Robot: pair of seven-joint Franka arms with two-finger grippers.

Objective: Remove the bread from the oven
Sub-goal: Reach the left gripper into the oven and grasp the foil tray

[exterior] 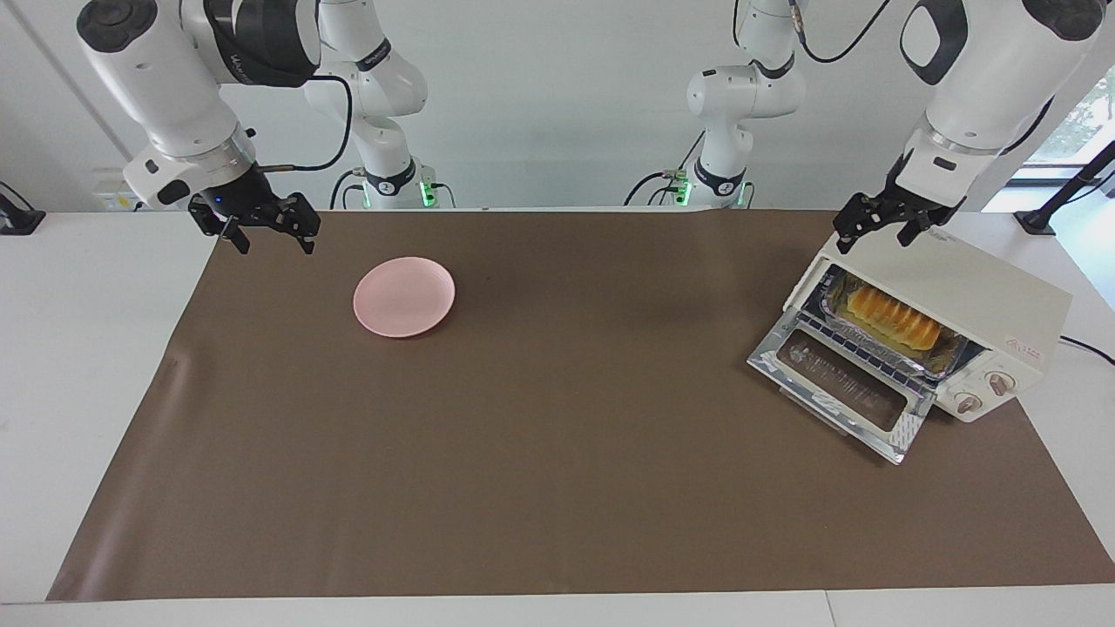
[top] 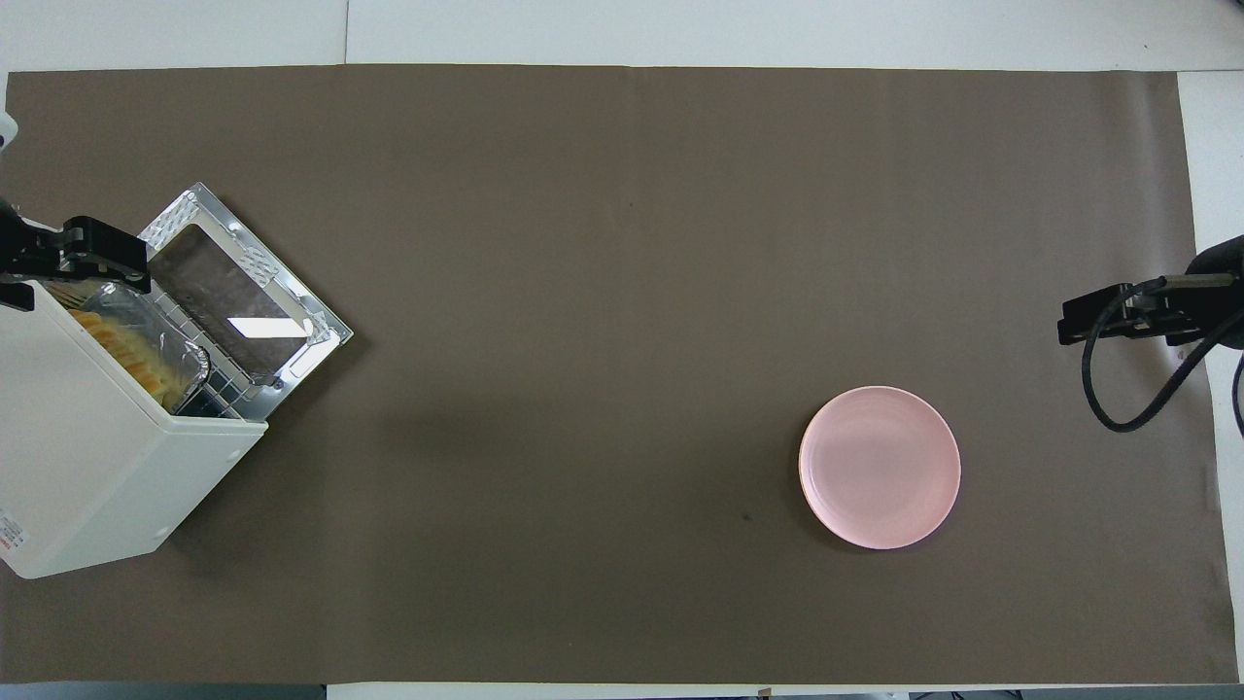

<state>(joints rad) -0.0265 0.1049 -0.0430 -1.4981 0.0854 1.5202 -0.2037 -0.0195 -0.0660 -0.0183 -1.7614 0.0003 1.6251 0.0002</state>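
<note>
The cream-white oven (exterior: 958,283) (top: 87,467) stands at the left arm's end of the table. Its glass door (exterior: 843,383) (top: 238,306) is dropped flat open. Inside, the golden ridged bread (exterior: 893,317) (top: 124,352) lies in a crinkled foil tray (top: 180,355) on the wire rack. My left gripper (exterior: 874,237) (top: 68,272) hangs open and empty in the air over the oven's top front corner, apart from the bread. At the right arm's end, my right gripper (exterior: 275,244) waits open and empty above the mat's edge.
A round pink plate (exterior: 403,296) (top: 880,467) lies on the brown mat (exterior: 540,453) toward the right arm's end. The oven's two knobs (exterior: 984,392) face away from the robots. A cable runs off the table from the oven.
</note>
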